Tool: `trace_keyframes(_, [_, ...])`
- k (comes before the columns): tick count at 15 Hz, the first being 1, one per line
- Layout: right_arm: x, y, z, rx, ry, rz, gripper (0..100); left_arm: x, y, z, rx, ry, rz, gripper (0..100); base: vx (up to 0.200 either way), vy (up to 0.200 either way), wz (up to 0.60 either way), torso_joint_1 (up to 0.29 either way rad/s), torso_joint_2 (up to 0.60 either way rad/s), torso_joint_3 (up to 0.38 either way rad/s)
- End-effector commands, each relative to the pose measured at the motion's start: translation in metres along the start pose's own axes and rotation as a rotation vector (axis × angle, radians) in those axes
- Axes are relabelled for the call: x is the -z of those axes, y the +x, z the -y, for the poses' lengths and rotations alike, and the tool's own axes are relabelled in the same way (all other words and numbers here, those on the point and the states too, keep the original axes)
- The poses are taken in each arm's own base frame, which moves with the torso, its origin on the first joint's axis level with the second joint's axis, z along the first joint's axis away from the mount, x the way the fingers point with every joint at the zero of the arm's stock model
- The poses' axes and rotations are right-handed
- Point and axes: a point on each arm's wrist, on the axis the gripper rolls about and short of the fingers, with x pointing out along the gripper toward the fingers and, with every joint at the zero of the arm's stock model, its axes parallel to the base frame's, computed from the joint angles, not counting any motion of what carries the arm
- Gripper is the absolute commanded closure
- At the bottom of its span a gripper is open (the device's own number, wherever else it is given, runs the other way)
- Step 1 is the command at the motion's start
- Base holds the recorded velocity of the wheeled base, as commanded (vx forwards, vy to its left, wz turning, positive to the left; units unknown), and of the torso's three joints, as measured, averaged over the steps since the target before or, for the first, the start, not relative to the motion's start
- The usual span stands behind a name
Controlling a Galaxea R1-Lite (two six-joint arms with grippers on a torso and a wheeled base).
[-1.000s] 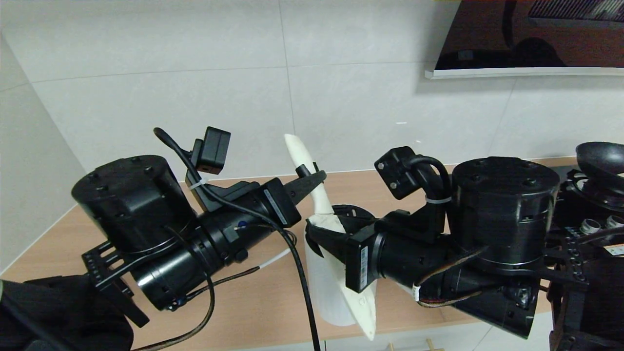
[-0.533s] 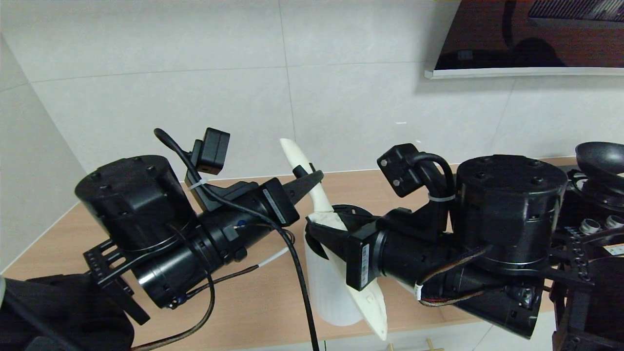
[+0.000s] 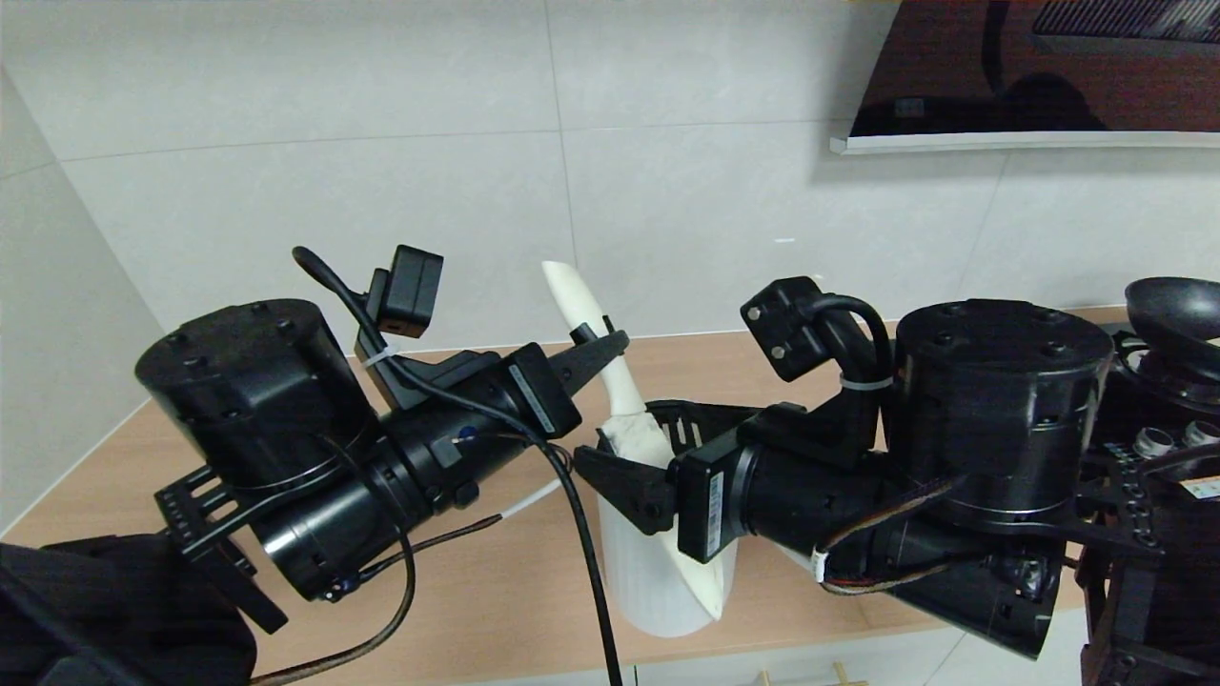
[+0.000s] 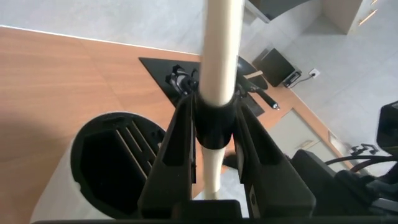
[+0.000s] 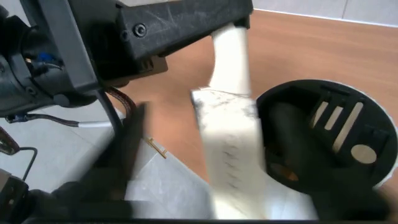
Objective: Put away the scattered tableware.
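Note:
A white knife [image 3: 575, 297] stands tilted over a white utensil holder [image 3: 639, 581] with a black slotted top on the wooden counter. My left gripper [image 3: 600, 348] is shut on the knife's handle [image 4: 221, 62], above the holder's rim [image 4: 81, 149]. The wide blade [image 5: 230, 143] runs down in front of the holder [image 5: 373, 106], its tip low against the holder's side. My right gripper [image 3: 629, 438] is open, its fingers spread either side of the blade just below the handle. Nothing stands in the holder's slots.
The wooden counter [image 3: 124, 457] runs along a tiled wall. A black stove with a dark pan [image 3: 1172, 305] sits at the right, under a dark hood [image 3: 1029, 76]. Both arms crowd the space above the holder.
The right gripper's fingers have spread apart around the blade. The knife's lower tip has come up and swung back toward the holder. The left arm has barely moved.

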Motion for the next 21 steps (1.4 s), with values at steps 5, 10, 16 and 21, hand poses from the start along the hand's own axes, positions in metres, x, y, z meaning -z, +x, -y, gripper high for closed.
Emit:
trace_keyframes(5, [-0.028, -0.018, 0.023, 0.062, 0.004, 0.091, 0, -0.032, -0.002, 0.019, -0.071, 0.003, 0.099, 100, 0.000, 0.000, 0.00, 0.000, 0.00, 0.000])
trace_keyframes(10, [-0.066, -0.047, 0.061, 0.106, 0.004, 0.206, 0, -0.096, -0.019, 0.055, -0.303, 0.005, 0.237, 100, 0.000, 0.000, 0.00, 0.000, 0.00, 0.000])
trace_keyframes(16, [-0.064, -0.045, 0.067, 0.132, 0.008, 0.168, 0, -0.080, 0.001, 0.071, -0.468, 0.180, 0.210, 100, 0.000, 0.000, 0.00, 0.000, 0.00, 0.000])
trace_keyframes(21, [-0.062, -0.043, 0.068, 0.134, 0.008, 0.160, 0, -0.042, 0.019, 0.095, -0.564, 0.266, 0.197, 100, 0.000, 0.000, 0.00, 0.000, 0.00, 0.000])
